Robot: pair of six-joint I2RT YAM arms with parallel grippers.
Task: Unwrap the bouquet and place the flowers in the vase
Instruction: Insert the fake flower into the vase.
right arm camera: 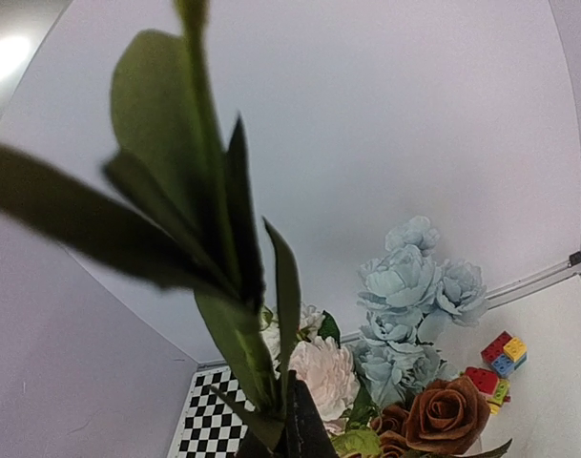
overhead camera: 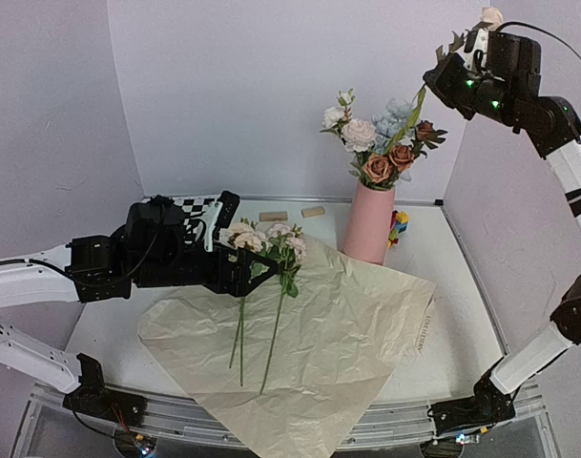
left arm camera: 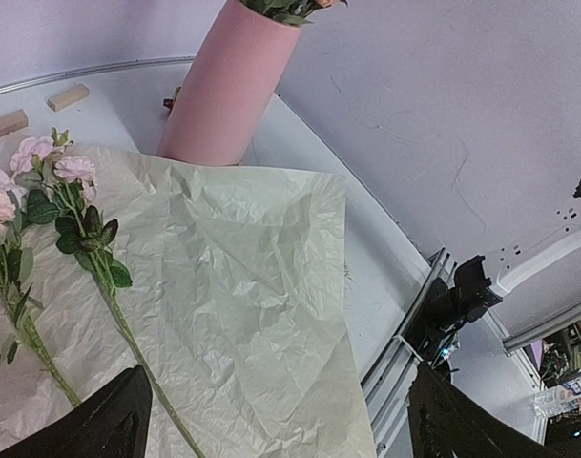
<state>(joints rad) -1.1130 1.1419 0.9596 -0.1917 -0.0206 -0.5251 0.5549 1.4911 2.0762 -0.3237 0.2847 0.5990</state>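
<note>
1. Right end effector (overhead camera: 454,69), raised high above the vase (overhead camera: 368,224), is clenched on a leafy stem (overhead camera: 411,119). We see this stem slant down from it into the blooms already standing in the vase.
2. From the right wrist, the leafy stem (right arm camera: 223,286) fills the foreground. Beyond it we note the flowers in the vase (right arm camera: 404,324): pale-blue, white and rust-brown heads packed together.
3. Left end effector (overhead camera: 235,246) is released, its fingers (left arm camera: 109,425) spread wide. It hovers low over the paper (overhead camera: 347,324), at the heads of the two pink flowers (overhead camera: 271,243), and we see it gripping nothing.
4. The two pink flowers lie side by side on the paper, stems pointing toward the near edge.
5. The paper lies unfolded and flat on the surface (overhead camera: 443,277), its far edge reaching the foot of the upright vase.
6. Coloured toy blocks (overhead camera: 398,227) sit just beside the vase, and two wooden blocks (overhead camera: 274,217) lie near the far wall.
</note>
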